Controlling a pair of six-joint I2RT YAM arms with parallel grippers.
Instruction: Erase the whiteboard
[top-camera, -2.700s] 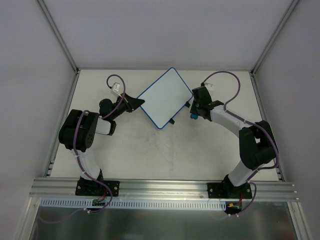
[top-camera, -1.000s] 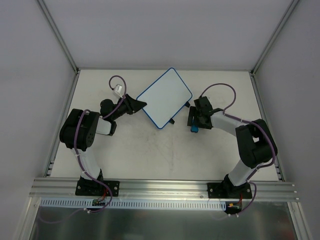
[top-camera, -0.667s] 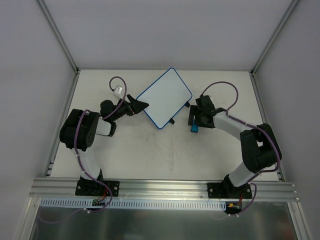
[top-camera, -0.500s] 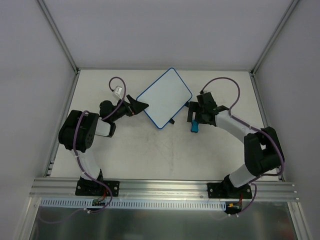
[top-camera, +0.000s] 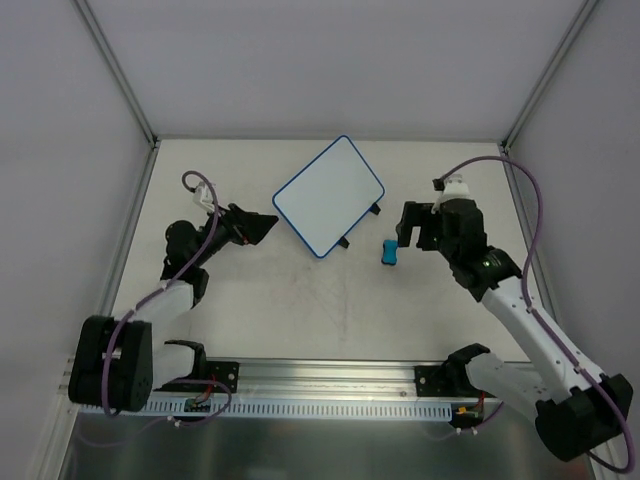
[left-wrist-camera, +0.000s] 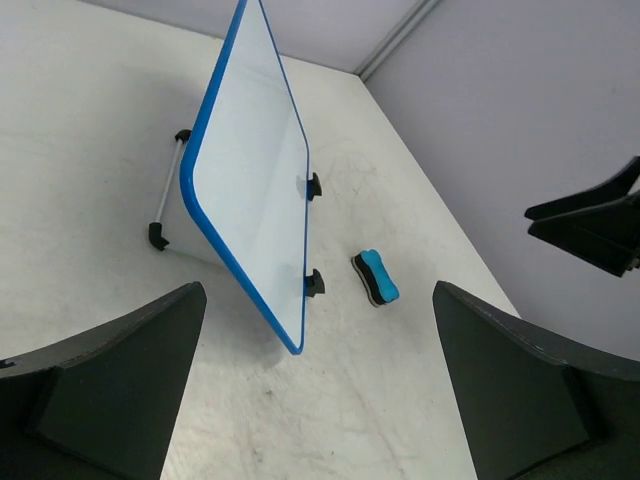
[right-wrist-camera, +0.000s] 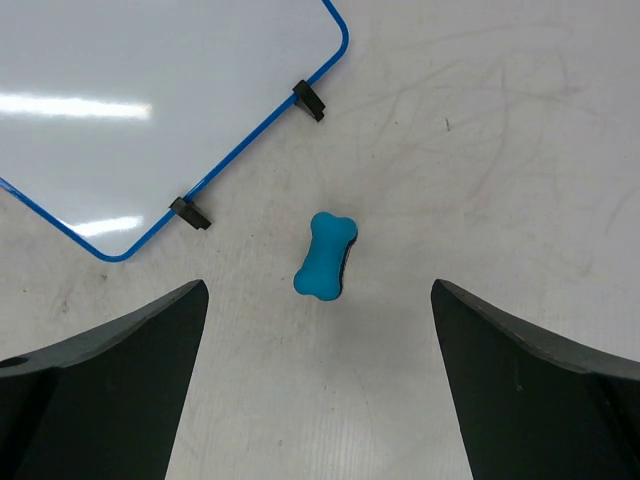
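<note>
Whiteboard (top-camera: 329, 197): lies at the far middle of the table (top-camera: 300, 310), turned so its corners point roughly to 12, 3, 6 and 9 o'clock in the top view. Blue rim is intact all round. Two black tabs sit on the edge facing 4 o'clock. In the left wrist view a silver bar with black end caps shows at the board's back, and the board looks tipped up off the table there.

Eraser (top-camera: 388, 252): blue, bone-shaped, on the table at 4 o'clock from the board. It is near the tabbed edge but apart from it.

Left gripper (top-camera: 262, 222): at 9 o'clock from the board, near its left corner, not touching. Its fingers are spread wide with nothing between them.

Right gripper (top-camera: 408, 225): at 1 o'clock from the eraser, near it but clear of it. Its wrist view looks down on the eraser and the tabbed edge. Its fingers are also spread wide and hold nothing.
</note>
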